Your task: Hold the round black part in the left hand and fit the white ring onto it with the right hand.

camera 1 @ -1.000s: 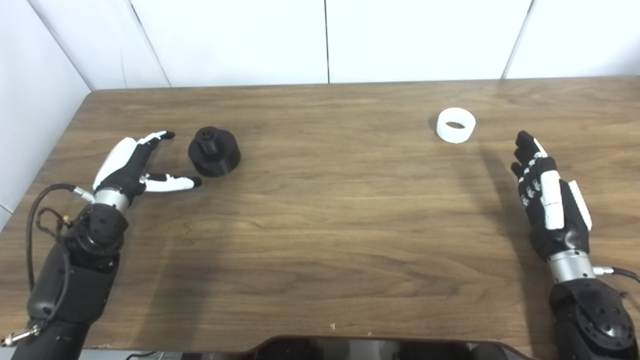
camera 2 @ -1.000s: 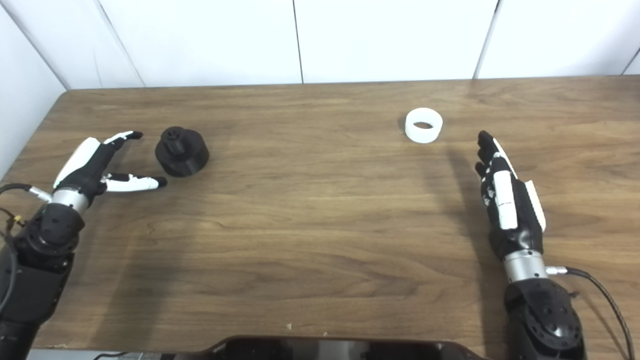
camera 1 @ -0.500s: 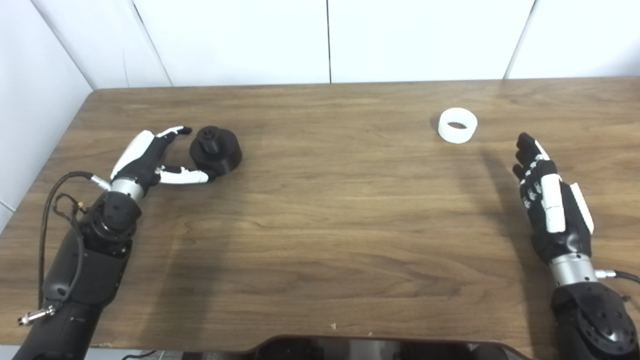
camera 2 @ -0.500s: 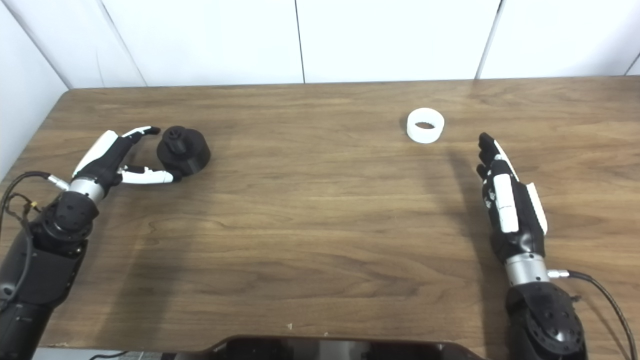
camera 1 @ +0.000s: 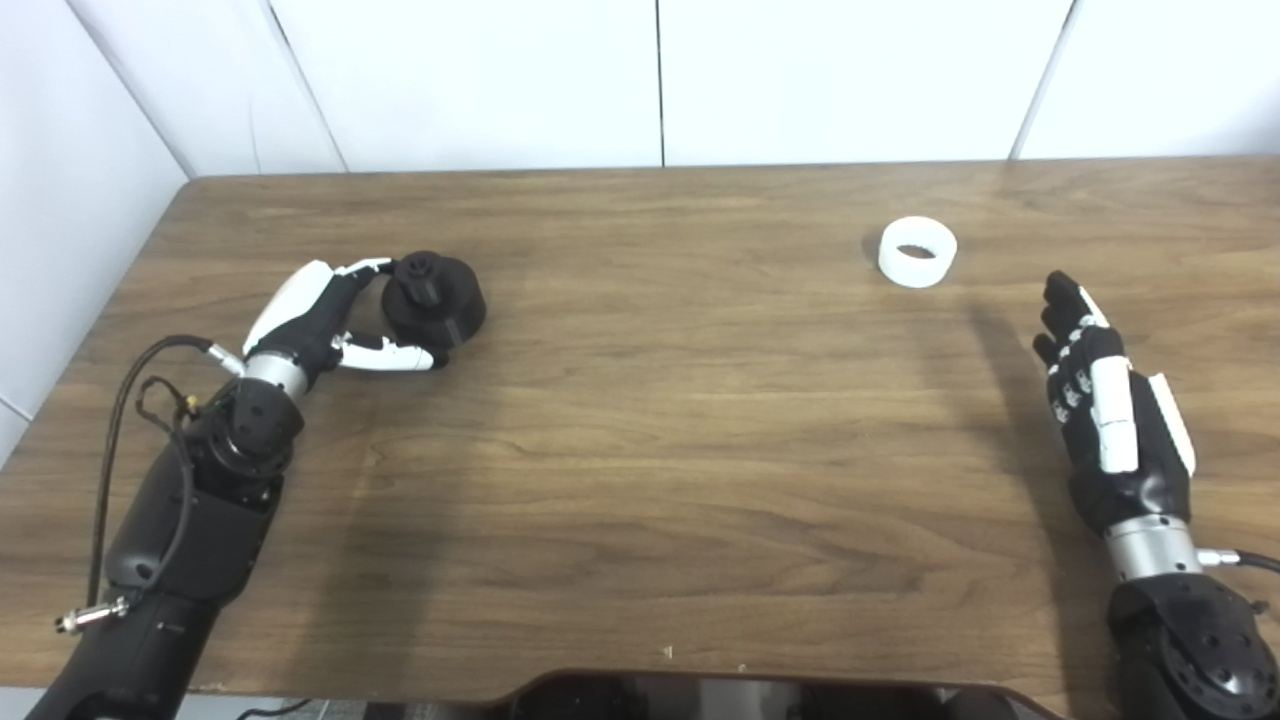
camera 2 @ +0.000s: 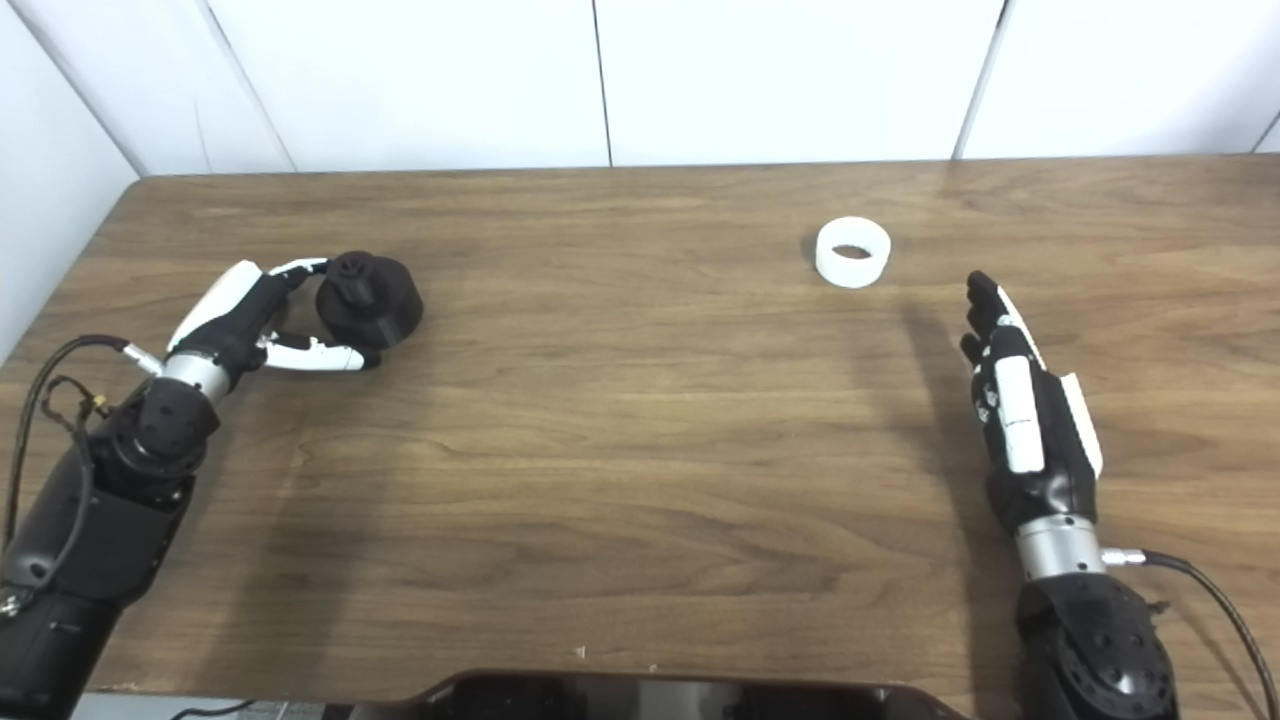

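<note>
While the round black part [camera 1: 436, 299] stands on the wooden table [camera 1: 660, 440] at its left side, the left hand [camera 1: 318, 322] reaches it from the near left, fingers spread and cupped about it. The upper fingers [camera 1: 362, 267] curve round the part's far-left edge and the thumb [camera 1: 392, 354] lies along its near-left base; both look to be touching or nearly touching it, but the part sits flat on the table and a firm grip cannot be told from either view. The part is a squat black cylinder with a smaller knurled boss rising from the middle of its top.

The white ring [camera 1: 917, 251] lies well apart, on the far right of the table, flat on its side wall's end with its hole facing up. Nothing touches it. The right hand [camera 1: 1110, 410] hangs near of the ring and a little to its right, clear of it, with its fingers stretched out straight and close together, pointing toward the far edge, and it holds nothing. Its shadow falls on the wood just to its left.

A dark curved edge [camera 1: 740, 690] shows at the bottom middle of both views.
</note>
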### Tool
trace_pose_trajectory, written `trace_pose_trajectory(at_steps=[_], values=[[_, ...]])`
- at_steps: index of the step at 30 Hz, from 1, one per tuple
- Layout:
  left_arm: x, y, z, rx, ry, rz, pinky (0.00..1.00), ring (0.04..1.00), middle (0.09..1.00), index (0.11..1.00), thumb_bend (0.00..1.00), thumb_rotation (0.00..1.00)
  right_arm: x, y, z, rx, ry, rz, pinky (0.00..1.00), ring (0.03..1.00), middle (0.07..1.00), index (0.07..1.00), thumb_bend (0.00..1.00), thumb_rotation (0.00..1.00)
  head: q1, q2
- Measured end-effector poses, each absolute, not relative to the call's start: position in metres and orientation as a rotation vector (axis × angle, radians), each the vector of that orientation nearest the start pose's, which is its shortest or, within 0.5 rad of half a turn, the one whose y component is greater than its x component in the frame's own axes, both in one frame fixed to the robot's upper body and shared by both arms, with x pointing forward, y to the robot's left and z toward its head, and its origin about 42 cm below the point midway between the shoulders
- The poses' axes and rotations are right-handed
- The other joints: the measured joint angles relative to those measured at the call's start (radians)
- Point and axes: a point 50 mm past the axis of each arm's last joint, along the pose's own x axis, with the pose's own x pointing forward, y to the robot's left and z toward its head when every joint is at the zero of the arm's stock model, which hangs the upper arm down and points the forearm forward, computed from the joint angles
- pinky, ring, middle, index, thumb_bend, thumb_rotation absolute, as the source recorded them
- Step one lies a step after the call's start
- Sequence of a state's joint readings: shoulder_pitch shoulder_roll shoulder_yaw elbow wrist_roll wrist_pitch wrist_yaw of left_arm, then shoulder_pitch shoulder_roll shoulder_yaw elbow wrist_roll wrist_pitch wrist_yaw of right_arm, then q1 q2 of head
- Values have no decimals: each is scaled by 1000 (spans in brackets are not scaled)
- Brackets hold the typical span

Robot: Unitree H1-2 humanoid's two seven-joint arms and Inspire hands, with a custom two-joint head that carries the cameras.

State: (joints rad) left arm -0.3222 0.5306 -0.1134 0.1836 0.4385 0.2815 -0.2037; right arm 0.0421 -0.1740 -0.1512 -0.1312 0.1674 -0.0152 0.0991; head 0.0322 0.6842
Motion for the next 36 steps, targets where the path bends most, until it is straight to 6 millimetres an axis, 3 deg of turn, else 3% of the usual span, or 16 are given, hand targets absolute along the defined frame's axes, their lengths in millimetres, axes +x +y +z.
trace_pose_trajectory(at_steps=[8, 16, 23, 25, 27, 36], values=[[388, 357, 162, 966, 203, -85, 938, 1000, 944, 793, 912, 270, 265, -303, 133, -28, -130, -42, 1000, 1000, 979, 944, 612, 946, -3, -3], [390, 350, 159, 948, 156, -57, 934, 976, 901, 646, 823, 175, 264, -303, 133, -26, -130, -45, 1000, 1000, 971, 940, 625, 932, -2, -5], [391, 343, 159, 932, 104, -45, 915, 956, 876, 592, 787, 126, 264, -304, 133, -19, -131, -49, 1000, 1000, 972, 943, 622, 930, -2, -3], [391, 342, 159, 931, 92, -42, 916, 956, 873, 524, 610, 87, 264, -304, 133, -19, -131, -49, 1000, 1000, 972, 945, 622, 932, 0, -3], [391, 342, 159, 931, 84, -36, 915, 953, 870, 499, 542, 72, 264, -304, 133, -19, -131, -48, 1000, 1000, 973, 946, 622, 938, 0, -3], [386, 340, 159, 941, 60, -29, 904, 956, 879, 493, 523, 66, 264, -303, 133, -20, -131, -44, 1000, 1000, 976, 946, 651, 929, 2, -2]])
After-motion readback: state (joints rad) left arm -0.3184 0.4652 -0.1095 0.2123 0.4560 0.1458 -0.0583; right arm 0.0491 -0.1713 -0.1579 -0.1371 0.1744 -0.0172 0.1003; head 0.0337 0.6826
